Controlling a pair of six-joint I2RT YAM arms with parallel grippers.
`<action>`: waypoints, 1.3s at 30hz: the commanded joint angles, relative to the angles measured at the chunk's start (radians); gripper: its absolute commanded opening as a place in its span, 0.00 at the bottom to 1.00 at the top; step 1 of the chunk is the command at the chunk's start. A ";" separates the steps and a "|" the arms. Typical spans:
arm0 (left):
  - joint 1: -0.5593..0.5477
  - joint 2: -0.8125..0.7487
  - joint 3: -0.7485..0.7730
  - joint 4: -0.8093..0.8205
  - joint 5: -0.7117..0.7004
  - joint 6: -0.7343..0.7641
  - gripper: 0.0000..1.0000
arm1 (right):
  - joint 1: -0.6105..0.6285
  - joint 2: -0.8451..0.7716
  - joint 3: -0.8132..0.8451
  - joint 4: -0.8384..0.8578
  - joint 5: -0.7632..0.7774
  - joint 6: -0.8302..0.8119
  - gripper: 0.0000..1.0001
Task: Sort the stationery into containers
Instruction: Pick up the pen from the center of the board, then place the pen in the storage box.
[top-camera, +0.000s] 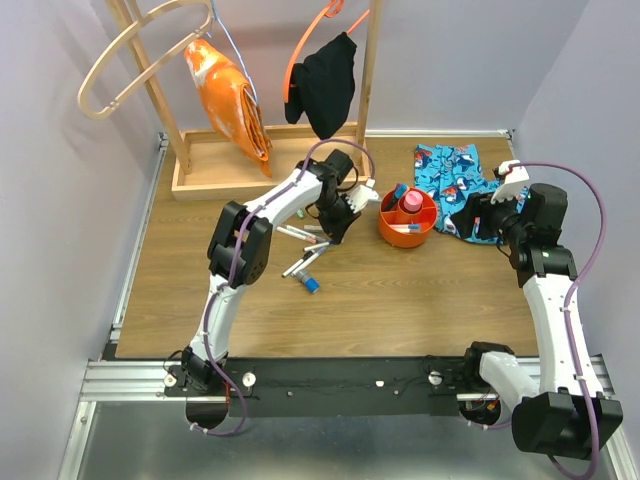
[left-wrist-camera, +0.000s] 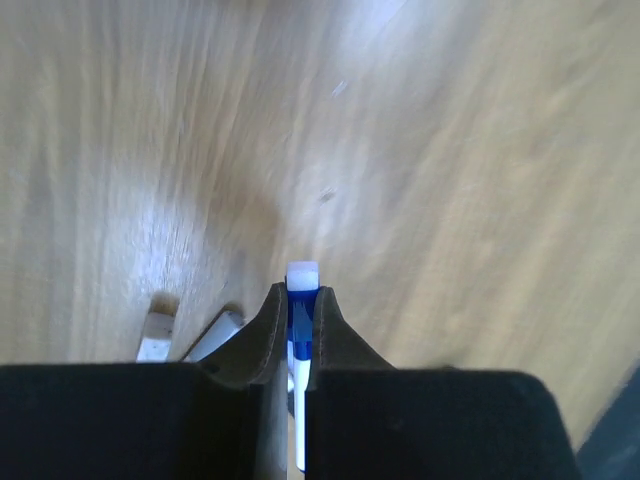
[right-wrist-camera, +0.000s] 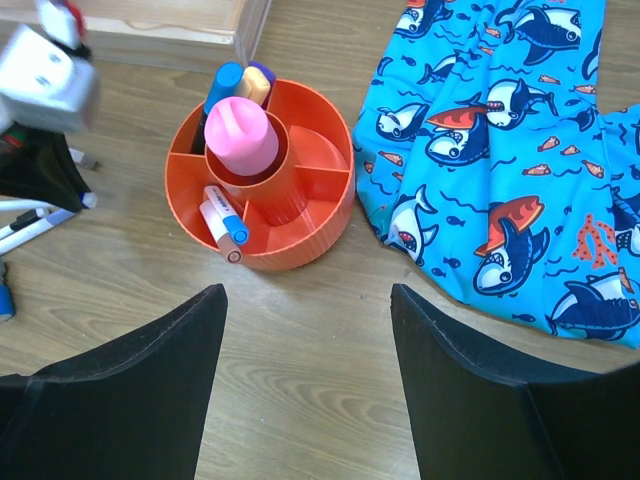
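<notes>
My left gripper (left-wrist-camera: 301, 298) is shut on a blue and white pen (left-wrist-camera: 302, 275), whose white end sticks out past the fingertips above the wooden table. In the top view this gripper (top-camera: 333, 232) hangs over loose pens (top-camera: 298, 233), left of the orange tub (top-camera: 391, 236). More pens (top-camera: 301, 266) and a blue piece (top-camera: 312, 286) lie nearer the front. The divided tub (right-wrist-camera: 300, 250) holds a pink tube (right-wrist-camera: 240, 135) in its middle, a white pen with a blue cap (right-wrist-camera: 222, 222) and a blue pen (right-wrist-camera: 222, 85). Right gripper (right-wrist-camera: 308, 300) stands open over bare table in front of the tub.
A blue shark-print cloth (right-wrist-camera: 500, 130) lies right of the tub. A wooden rack (top-camera: 230, 170) with hanging orange and black garments stands at the back. Two white pen ends (left-wrist-camera: 155, 335) show beside my left fingers.
</notes>
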 joint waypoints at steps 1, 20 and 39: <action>-0.005 -0.131 0.163 -0.080 0.260 -0.041 0.05 | -0.005 -0.008 -0.010 0.016 0.016 -0.015 0.75; -0.105 -0.116 -0.235 1.928 0.756 -0.774 0.00 | -0.005 -0.001 0.062 -0.087 0.068 -0.084 0.74; -0.074 0.125 -0.211 1.988 0.797 -0.725 0.00 | -0.005 0.055 0.092 -0.128 0.110 -0.093 0.74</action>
